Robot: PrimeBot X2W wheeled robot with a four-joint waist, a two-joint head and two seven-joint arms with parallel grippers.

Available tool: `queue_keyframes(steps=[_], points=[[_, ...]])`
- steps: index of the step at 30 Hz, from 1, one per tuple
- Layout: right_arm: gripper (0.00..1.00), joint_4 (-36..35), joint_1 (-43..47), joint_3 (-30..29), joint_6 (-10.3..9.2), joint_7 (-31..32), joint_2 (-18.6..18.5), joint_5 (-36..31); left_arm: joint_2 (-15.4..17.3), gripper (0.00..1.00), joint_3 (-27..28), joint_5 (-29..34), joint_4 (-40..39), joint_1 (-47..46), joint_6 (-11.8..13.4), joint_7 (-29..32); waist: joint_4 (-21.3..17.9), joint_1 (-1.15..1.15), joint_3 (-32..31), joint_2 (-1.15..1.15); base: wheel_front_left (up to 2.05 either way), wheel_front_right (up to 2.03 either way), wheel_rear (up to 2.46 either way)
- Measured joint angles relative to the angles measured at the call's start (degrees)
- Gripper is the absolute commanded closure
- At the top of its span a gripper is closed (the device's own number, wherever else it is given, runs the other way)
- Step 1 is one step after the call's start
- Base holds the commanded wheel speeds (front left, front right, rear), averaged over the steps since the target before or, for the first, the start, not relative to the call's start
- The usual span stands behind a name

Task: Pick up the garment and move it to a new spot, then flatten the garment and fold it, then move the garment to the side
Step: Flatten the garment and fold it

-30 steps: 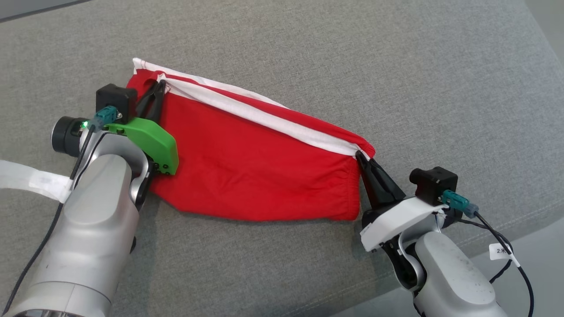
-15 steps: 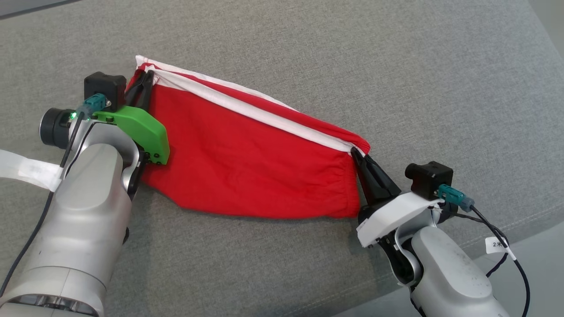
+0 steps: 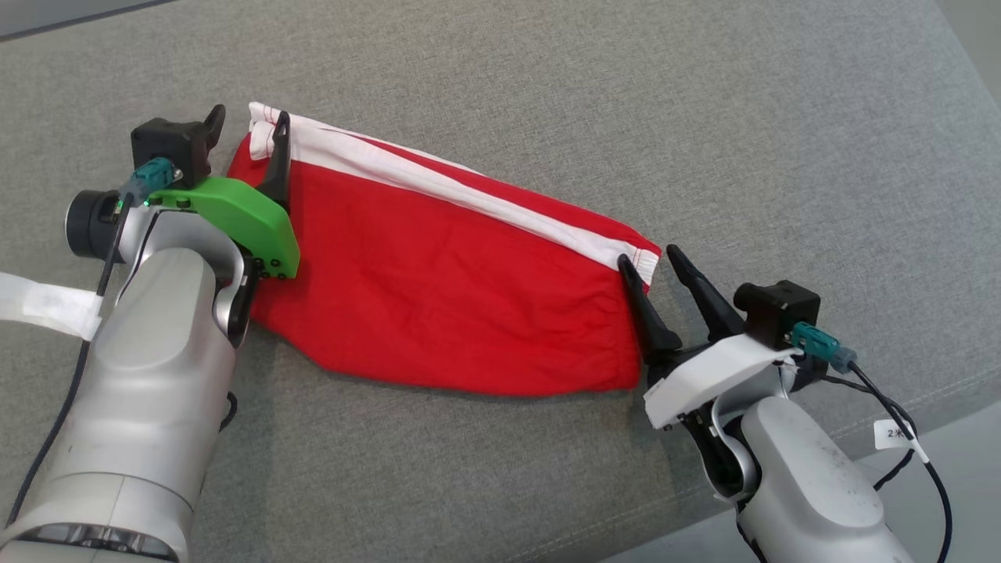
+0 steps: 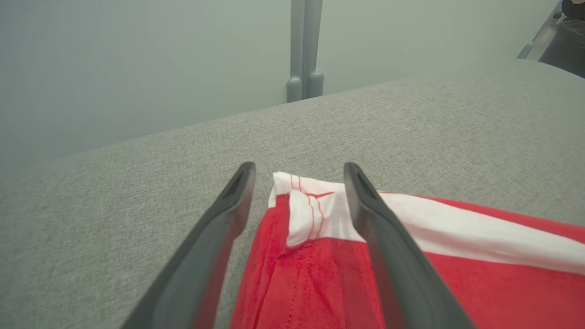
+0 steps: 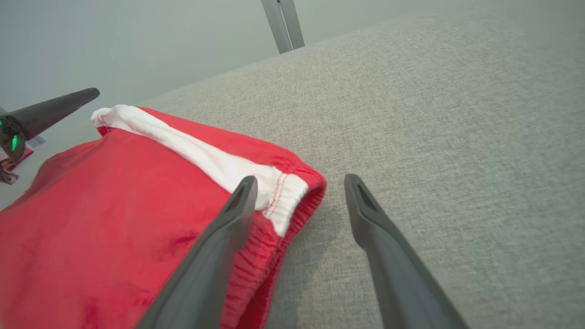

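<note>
Head view: the red garment (image 3: 453, 305) lies flat on the grey cushion (image 3: 547, 94), its white band along the far edge. My left gripper (image 3: 246, 133) is spread around its far-left corner, and my right gripper (image 3: 649, 258) is spread at its right end. Left wrist view: the corner lies loose between my fingers. Right wrist view: one finger is over the hem, the other over cushion.

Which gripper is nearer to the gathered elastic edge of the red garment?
Right. The right gripper straddles the elastic edge's corner; the left gripper is at the garment's opposite end.
</note>
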Motion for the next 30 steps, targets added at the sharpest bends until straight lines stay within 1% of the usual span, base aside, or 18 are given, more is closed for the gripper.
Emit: queue_keyframes(steps=[3, 9, 15, 19, 23, 26, 30], points=[[0.00, -1.0, 1.4, -1.7, 0.00, 0.0, 0.0, -1.1, -0.2, 0.00, 1.2, -0.7, -1.7, 1.8, 0.0, -0.1, 0.4, 0.00, -0.8, 0.00, 0.00, 0.00, 0.00], [0.00, -3.3, 5.4, -6.3, 0.00, 0.0, 0.0, -3.7, -0.1, 0.00, 1.8, -1.6, -4.2, 7.3, -0.3, -0.1, 1.6, -0.01, -3.0, 0.00, 0.00, 0.00, 0.00], [0.00, -6.8, 10.0, -10.5, 0.00, 0.0, 0.0, -7.3, 0.3, 0.00, 1.1, -2.5, -3.4, 11.6, -0.5, -0.1, 2.8, 0.00, -5.6, 0.00, 0.00, 0.00, 0.00], [0.00, -9.7, 12.4, -12.3, 0.00, 0.0, 0.0, -8.6, 0.5, 0.00, -0.1, -3.9, -1.3, 12.5, -0.6, 3.1, 2.8, 0.00, -7.6, 0.00, 0.00, 0.00, 0.00], [0.00, -11.3, 13.5, -12.6, 0.00, 0.1, 0.0, -9.2, 1.0, 0.00, -1.0, -4.5, 0.5, 12.3, -0.7, 7.3, 1.6, -0.01, -8.1, 0.00, 0.00, 0.00, 0.00], [0.00, -12.4, 14.1, -12.5, 0.00, 0.4, 0.0, -9.2, 2.1, 0.00, -1.7, -5.1, 1.6, 11.1, -0.7, 10.5, 0.5, -0.01, -8.1, 0.00, 0.00, 0.00, 0.00], [0.00, -13.3, 14.5, -12.5, 0.00, 0.6, 0.0, -9.2, 3.3, 0.00, -1.8, -6.2, 2.4, 9.6, -0.7, 12.7, -0.9, -0.01, -7.9, 0.00, 0.00, 0.00, 0.00]])
